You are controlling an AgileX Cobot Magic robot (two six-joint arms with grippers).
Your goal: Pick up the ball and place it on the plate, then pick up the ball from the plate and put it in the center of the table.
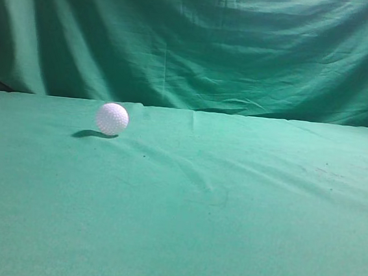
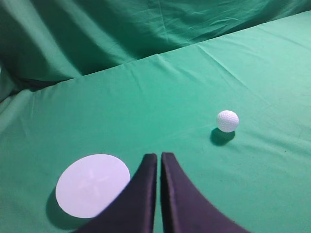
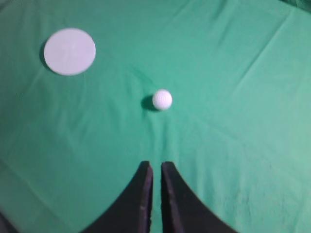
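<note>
White ball [image 3: 162, 99] on table [image 3: 243, 121], apart from plate [image 3: 69, 51]; both claws (left [image 2: 159, 158], right [image 3: 156, 166]) closed, empty.

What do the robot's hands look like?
Each hand is two smooth black fingers that curve inward and narrow to thin tips. The left hand and the right hand look the same: plain dark, a bit shiny, with no markings, cables or sleeves showing. Only the fingers appear in the wrist views; the arms are out of sight, and the exterior view shows neither hand.

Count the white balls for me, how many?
1. The ball sits alone on the table, apart from the plate; neither arm's fingers touch it. None look hidden.
</note>
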